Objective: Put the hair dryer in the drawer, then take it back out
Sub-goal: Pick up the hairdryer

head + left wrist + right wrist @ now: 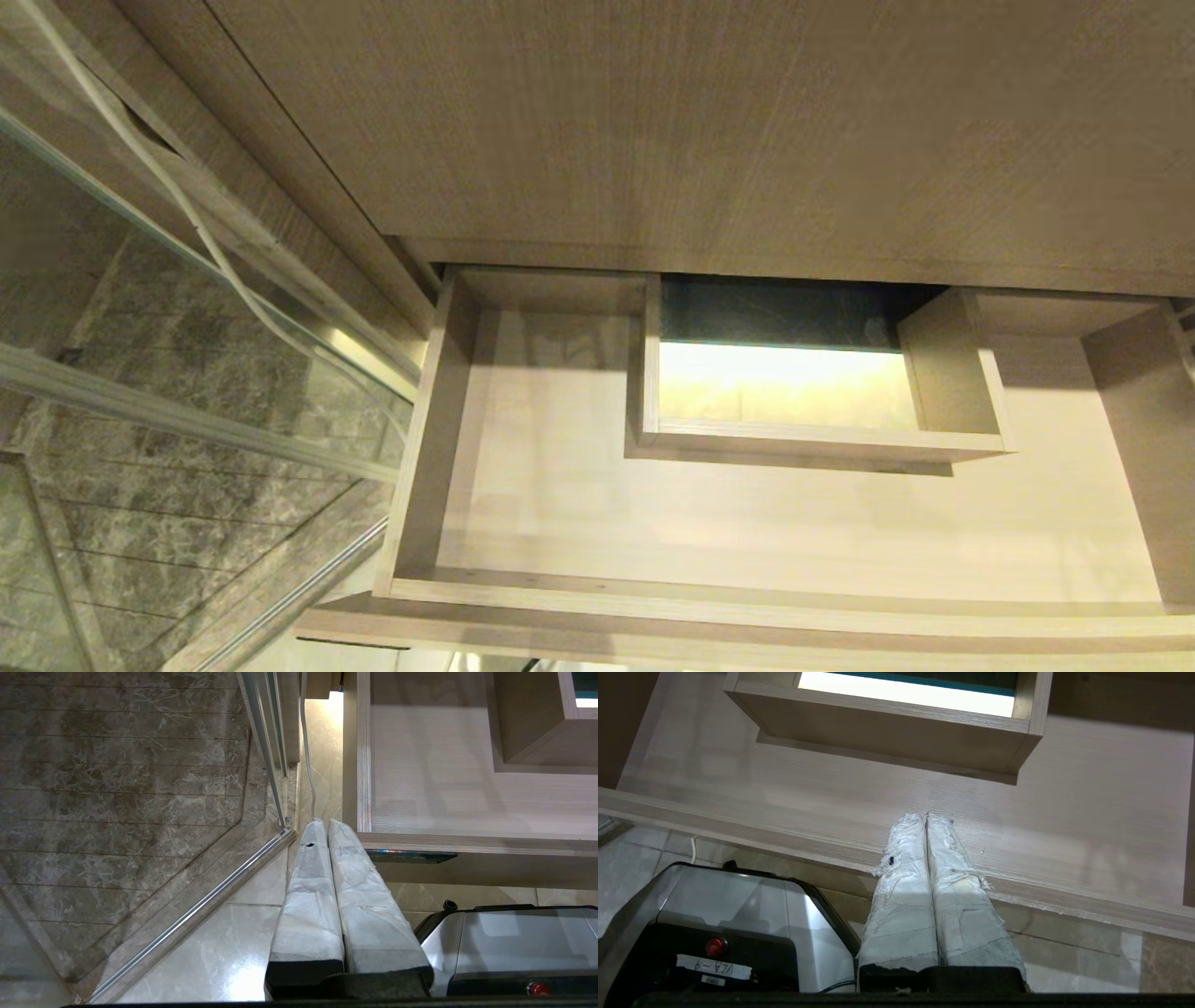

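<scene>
I'm looking down into the drawer (747, 532), pulled open with the boxed cutout (812, 392) at its back. I'm not seeing the dryer in any view, so I can't place it. Left gripper (325, 823) is hanging off the drawer's left corner above the floor (224, 942), fingers pressed together, holding nothing. Right gripper (924, 816) is sitting over the front edge, also closed and empty. I'm expecting a light, rigid, slick plastic shell with a floppy cord; I'd grab the handle.

The drawer (747, 523) stands pulled out below the panel (709, 121), boxed cutout (803, 439) at its back.
</scene>
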{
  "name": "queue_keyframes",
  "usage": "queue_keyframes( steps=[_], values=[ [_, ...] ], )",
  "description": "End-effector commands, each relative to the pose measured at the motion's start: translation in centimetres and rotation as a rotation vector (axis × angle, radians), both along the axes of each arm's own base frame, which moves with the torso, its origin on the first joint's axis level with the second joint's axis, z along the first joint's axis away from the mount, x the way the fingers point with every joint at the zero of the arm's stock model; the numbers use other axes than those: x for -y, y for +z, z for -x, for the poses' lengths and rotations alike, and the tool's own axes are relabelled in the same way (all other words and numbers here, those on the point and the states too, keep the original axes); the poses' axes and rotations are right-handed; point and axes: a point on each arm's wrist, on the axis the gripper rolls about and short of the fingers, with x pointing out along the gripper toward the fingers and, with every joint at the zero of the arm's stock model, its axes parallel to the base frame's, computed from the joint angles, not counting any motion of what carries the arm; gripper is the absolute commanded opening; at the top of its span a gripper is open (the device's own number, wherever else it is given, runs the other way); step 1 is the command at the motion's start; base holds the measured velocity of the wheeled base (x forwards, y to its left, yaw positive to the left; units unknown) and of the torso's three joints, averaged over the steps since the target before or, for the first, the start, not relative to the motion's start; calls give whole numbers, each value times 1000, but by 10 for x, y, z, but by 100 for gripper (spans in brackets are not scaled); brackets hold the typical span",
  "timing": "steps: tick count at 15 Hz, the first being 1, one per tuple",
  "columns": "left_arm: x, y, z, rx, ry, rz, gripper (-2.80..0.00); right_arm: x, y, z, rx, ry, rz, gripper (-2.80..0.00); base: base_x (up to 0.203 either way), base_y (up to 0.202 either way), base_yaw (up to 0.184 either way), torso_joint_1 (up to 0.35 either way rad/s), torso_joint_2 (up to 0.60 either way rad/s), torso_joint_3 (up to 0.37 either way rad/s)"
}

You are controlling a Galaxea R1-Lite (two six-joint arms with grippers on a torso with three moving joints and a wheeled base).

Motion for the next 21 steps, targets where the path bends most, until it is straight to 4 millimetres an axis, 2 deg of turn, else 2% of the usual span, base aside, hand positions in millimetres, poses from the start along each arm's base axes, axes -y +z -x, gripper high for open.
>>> queue_keyframes(
  steps=[1, 16, 21],
  values=[
    [0, 0, 0, -1, 0, 0, -280, 0, -1, 3, 37, 1, -5, -280, 0, 0, 0, 0, 0, 0],
    [0, 0, 0, 1, 0, 0, -280, 0, -1, 3, 39, 4, -10, -280, 0, 0, 0, 0, 0, 0],
    [0, 0, 0, -1, 0, 0, -280, 0, -1, 3, 38, 4, -10, -280, 4, 7, -163, 2, 3, 2]
  ],
)
